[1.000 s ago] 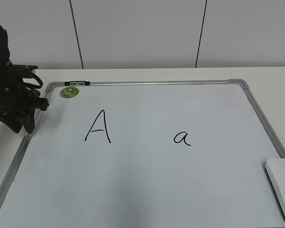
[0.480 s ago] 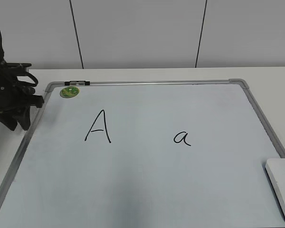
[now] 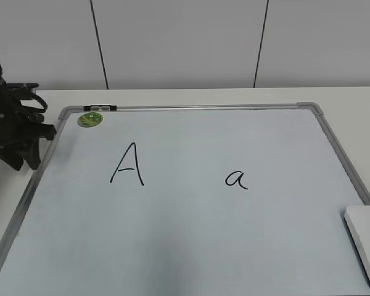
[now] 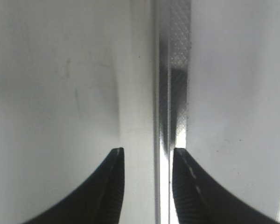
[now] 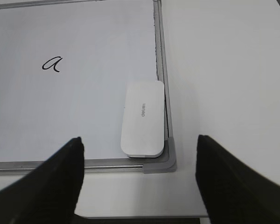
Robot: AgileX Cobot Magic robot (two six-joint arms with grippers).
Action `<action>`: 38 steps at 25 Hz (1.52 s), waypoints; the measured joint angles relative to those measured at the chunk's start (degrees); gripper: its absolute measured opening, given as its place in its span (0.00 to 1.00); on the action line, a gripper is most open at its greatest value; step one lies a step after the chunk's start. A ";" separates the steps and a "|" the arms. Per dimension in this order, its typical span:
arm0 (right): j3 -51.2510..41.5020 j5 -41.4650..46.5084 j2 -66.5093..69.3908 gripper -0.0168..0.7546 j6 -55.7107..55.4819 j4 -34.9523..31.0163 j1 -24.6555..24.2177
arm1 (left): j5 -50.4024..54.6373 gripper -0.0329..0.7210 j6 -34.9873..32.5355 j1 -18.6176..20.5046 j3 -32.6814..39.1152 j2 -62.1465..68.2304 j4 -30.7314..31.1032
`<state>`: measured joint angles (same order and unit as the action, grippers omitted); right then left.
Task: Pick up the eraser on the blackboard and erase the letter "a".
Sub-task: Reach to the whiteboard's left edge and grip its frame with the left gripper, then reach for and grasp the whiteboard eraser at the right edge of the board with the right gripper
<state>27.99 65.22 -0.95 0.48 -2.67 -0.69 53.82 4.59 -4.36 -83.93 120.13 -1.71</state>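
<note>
The white eraser (image 5: 143,119) lies flat in the near right corner of the blackboard (image 5: 84,107), against its grey frame. It also shows at the right edge of the exterior view (image 3: 365,237). The small letter "a" (image 3: 237,179) is written right of the board's middle and shows in the right wrist view (image 5: 52,63) too. My right gripper (image 5: 140,140) is wide open and empty, held above the table just in front of the eraser. My left gripper (image 4: 148,151) is open and empty over the board's left frame edge (image 3: 23,154).
A taller capital "A" (image 3: 127,164) is written on the left half of the blackboard (image 3: 191,234). A round green sticker (image 3: 90,119) sits near the far left corner. White table surrounds the board, with a white wall behind.
My left arm has drawn back a little to the left, off the board's edge. The eraser and the letters have not moved.
</note>
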 joint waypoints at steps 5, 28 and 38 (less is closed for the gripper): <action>0.00 0.00 0.00 0.74 0.00 0.00 0.00 | -0.10 0.37 -1.14 0.00 0.00 0.30 -0.49; 0.00 0.00 0.00 0.74 0.00 -0.34 0.00 | 0.09 0.08 -1.61 0.00 -0.46 2.42 -2.96; 3.34 -0.11 26.63 0.74 0.00 -0.52 0.00 | 0.14 0.08 -1.61 0.00 -0.46 2.42 -2.96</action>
<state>31.33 65.11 25.68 0.48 -3.19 -0.69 53.97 2.99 -4.36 -84.39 122.55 -4.67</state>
